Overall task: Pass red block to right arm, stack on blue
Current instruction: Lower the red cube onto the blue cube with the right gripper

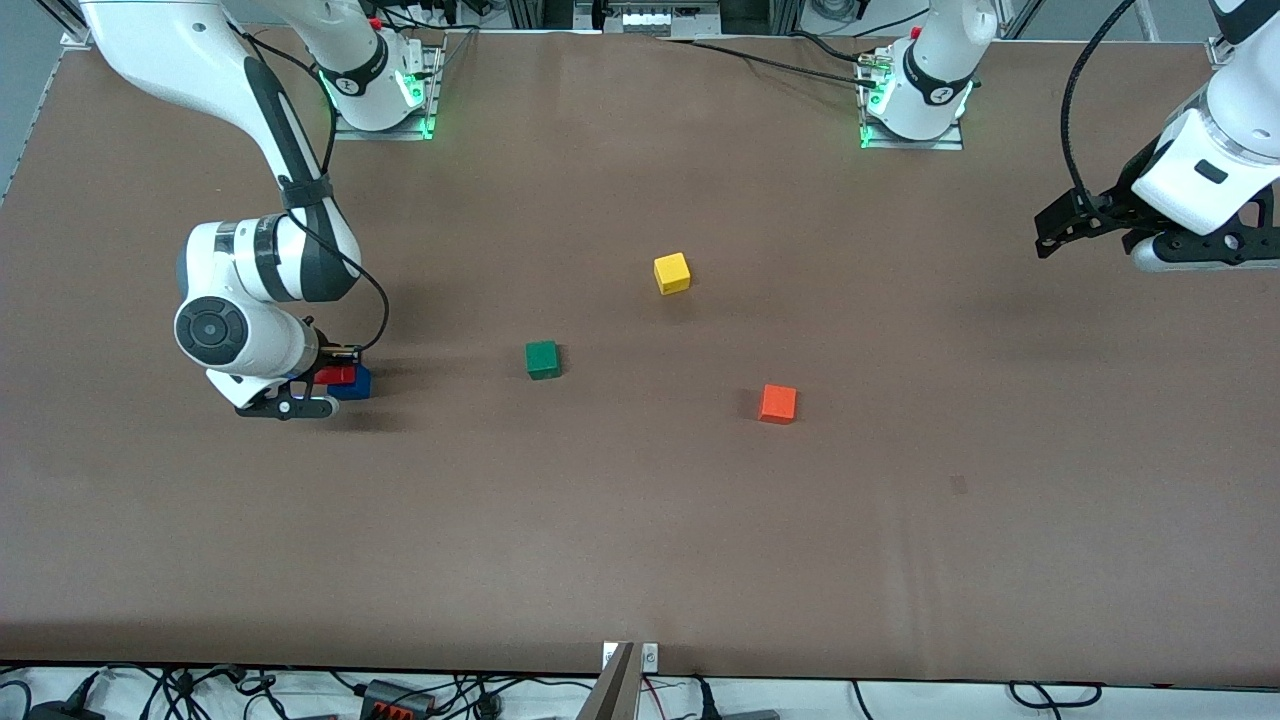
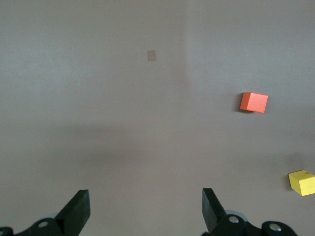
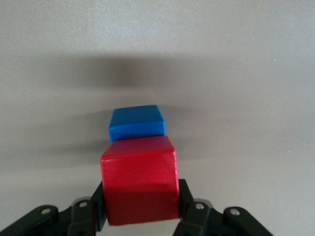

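- Right claw (image 3: 141, 209) is clamped on the red block (image 3: 140, 184), over the blue block (image 3: 136, 123) on the tabletop (image 1: 640, 540).
- Left claw (image 2: 146, 209) waits, fingers apart, above the tabletop's left-arm end.

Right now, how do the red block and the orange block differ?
The red block is clamped in the right end effector, over the blue block; the orange block lies free on the table. Red sits at the right arm's end; orange nearer the left arm's. Both are same-sized cubes.
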{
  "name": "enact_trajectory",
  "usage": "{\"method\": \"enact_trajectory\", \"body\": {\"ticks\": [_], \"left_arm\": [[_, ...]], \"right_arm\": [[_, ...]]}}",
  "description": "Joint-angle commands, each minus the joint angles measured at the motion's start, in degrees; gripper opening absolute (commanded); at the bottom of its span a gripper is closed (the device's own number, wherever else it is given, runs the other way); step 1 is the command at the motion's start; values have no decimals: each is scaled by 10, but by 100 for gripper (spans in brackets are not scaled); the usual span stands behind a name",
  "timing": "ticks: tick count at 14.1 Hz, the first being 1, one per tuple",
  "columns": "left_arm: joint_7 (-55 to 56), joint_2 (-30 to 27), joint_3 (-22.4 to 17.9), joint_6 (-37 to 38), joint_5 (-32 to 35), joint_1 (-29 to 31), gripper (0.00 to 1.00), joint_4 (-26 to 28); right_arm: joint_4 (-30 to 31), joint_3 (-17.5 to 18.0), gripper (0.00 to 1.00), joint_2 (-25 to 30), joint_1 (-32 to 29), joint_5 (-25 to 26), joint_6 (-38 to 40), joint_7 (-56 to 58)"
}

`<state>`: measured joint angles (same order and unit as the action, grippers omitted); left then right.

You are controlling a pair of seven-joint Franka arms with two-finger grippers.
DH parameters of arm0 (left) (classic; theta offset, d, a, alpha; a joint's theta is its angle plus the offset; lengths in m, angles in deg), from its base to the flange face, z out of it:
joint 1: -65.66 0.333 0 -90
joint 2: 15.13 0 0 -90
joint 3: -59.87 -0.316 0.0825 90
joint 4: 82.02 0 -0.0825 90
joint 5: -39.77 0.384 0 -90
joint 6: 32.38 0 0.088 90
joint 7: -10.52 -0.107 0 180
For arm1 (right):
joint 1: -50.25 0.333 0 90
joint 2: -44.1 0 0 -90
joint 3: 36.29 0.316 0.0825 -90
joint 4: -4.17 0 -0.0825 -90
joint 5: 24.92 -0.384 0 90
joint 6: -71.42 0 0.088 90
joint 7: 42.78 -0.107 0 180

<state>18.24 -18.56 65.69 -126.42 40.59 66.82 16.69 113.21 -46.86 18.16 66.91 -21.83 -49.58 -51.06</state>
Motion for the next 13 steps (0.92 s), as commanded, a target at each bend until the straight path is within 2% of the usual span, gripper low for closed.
{"method": "enact_trajectory", "body": {"ticks": [1, 3, 4, 5, 10, 11, 13], "left_arm": [[-10, -1, -1, 10, -9, 2, 100, -6], [-10, -1, -1, 10, -9, 2, 100, -6], [-10, -1, -2, 10, -9, 2, 100, -6], [-10, -1, -2, 10, -9, 2, 100, -6], [-10, -1, -2, 10, -9, 2, 100, -6], [-10, -1, -2, 10, -9, 2, 100, -6], [-10, -1, -2, 10, -9, 2, 100, -6]], "right_arm": [[9, 2, 36, 4, -3, 8, -5, -12], [9, 2, 51, 4, -3, 8, -3, -11], [9, 2, 63, 4, -3, 8, -2, -11], [9, 2, 71, 5, -3, 9, -2, -11], [9, 2, 87, 6, -3, 9, -2, -11], [9, 2, 100, 9, -2, 9, -2, -11], [4, 2, 100, 21, -1, 9, 16, -11]]}}
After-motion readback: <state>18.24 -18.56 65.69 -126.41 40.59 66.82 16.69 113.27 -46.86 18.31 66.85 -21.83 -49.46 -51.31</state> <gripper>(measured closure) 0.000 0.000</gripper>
